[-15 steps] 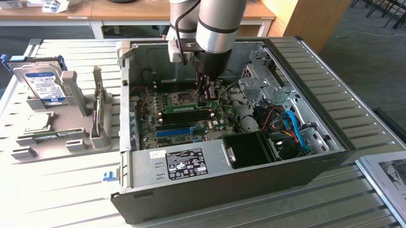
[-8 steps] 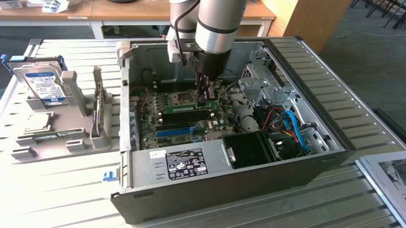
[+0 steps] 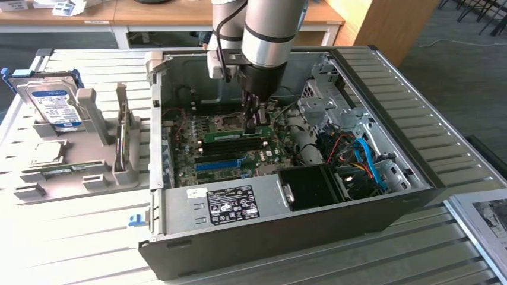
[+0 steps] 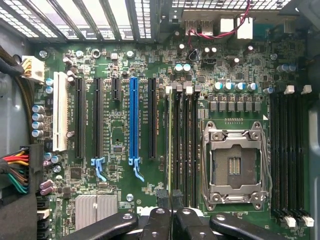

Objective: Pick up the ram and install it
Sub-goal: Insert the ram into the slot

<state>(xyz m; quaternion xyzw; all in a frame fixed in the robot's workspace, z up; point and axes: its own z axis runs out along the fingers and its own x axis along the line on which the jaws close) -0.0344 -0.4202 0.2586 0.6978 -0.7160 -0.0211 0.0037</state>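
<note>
Entry: ram at slot.

- The computer case [image 3: 412, 178] is laid on its side with the open face up, presumably so the motherboard [image 4: 120, 200] can be reached from above.
- The gripper [image 3: 253, 127] is lowered into the case over the memory slots beside the CPU socket [image 4: 235, 165].
- In the wrist view the gripper [image 4: 171, 212] fingers are drawn almost together, and the ram [image 4: 169, 140] is pinched between them edge-on.
- The ram [image 3: 230, 135] is held toward one end. Its long axis is kept parallel to the slots, judged to be so that the contact edge meets a slot squarely.
- It lies at the outermost slot of the bank, on the side away from the socket. Whether it is fully seated cannot be told.

Counts:
- ram in the gripper: one
- CPU socket: one, empty
- memory slots on the socket's other side: apparently four, all empty
- expansion slots: one blue slot [image 4: 133, 120], one white slot [image 4: 61, 110], four black
- hard drive [image 3: 56, 107]: one, stood upright in a grey fixture [image 3: 87, 172] outside the case, on the exterior view's left
</note>
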